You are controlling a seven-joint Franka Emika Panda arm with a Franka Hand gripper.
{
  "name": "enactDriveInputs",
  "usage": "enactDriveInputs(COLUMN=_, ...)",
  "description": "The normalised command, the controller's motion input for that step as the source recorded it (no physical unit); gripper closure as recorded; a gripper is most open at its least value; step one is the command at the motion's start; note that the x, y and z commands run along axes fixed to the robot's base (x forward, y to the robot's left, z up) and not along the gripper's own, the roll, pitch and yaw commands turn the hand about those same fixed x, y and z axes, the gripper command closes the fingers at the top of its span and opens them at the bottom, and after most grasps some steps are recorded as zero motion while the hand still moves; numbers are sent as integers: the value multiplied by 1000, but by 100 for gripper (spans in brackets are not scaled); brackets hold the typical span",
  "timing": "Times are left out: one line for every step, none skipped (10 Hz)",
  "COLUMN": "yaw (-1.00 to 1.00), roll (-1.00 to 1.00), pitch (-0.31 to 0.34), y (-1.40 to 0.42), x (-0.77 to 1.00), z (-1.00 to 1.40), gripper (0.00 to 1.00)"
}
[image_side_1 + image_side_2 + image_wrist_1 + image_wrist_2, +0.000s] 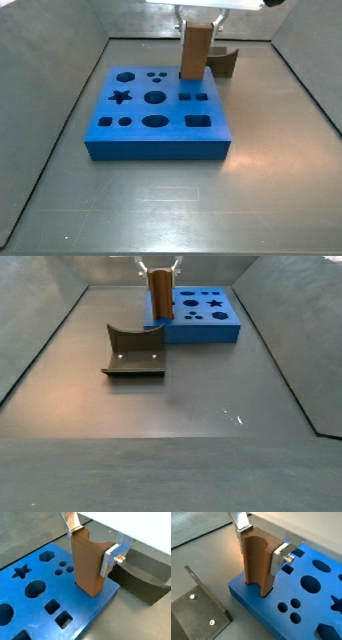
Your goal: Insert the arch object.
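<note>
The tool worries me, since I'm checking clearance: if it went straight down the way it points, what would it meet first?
The tool is shut on the arch object, whose lower end already sits at the blue board. Likely the board comes first, through the block.

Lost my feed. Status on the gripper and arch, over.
Gripper shut on arch object, upright at the blue board's edge. Lower end at the board; seating unclear. Fixture stands apart, not in the way.

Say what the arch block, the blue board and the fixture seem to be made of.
Arch block, held upright in the pincer over the board's edge: wood-like, matt brown, faint grain. Board: probably plastic or painted, uniform matt blue, clean-cut holes. Fixture: looks like dark metal, thin plates with screws.
</note>
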Motion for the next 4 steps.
enactDriveInputs(yaw=0, roll=-71, pitch=-19, y=0, x=0, z=-254, gripper=100)
enactDriveInputs(yaw=0, roll=-51, pitch=-11, y=0, x=-9, z=-131, gripper=100)
enactDriveInputs(yaw=0, roll=-17, pitch=0, y=0, x=0, z=0, gripper=100)
enactDriveInputs(yaw=0, roll=0, pitch=0, y=0, x=0, z=0, gripper=100)
